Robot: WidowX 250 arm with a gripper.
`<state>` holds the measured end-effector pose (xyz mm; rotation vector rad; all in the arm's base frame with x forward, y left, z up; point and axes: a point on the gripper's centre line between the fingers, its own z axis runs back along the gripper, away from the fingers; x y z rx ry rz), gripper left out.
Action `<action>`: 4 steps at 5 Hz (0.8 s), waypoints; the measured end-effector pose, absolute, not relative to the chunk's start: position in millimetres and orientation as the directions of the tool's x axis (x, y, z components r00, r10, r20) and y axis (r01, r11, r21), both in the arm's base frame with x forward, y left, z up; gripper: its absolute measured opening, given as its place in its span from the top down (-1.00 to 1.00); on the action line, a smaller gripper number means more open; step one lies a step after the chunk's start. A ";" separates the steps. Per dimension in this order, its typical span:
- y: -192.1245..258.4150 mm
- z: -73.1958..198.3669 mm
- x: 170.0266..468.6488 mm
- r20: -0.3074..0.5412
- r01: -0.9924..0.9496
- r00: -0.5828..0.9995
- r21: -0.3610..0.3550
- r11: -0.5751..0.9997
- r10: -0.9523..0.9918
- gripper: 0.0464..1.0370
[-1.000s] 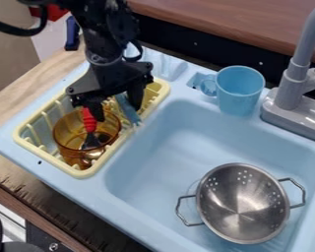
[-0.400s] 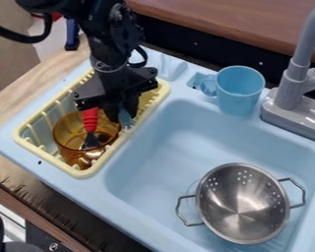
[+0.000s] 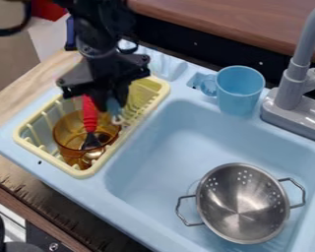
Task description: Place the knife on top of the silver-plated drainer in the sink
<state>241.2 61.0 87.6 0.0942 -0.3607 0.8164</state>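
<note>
Camera view: claw [image 3: 111, 105] partly hides blue utensil [image 3: 114, 110], kind unclear.

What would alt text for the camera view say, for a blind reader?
A black robot gripper hangs over a yellow rack holding an amber cup with a red-handled utensil; a metal strainer sits in the blue sink.

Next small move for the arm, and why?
Probably a short lift: the gripper is low over the yellow dish rack, a light-blue item against it, near the red-handled utensil in the amber cup; the metal colander sits off in the sink.
</note>
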 end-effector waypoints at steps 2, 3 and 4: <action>26.6 106.6 221.8 0.367 -0.321 0.885 0.038 0.946 0.286 0.61; 12.6 109.1 217.2 0.343 -0.067 0.939 0.105 0.992 0.027 0.61; 6.0 106.7 214.3 0.311 0.170 0.922 0.213 0.962 -0.231 0.61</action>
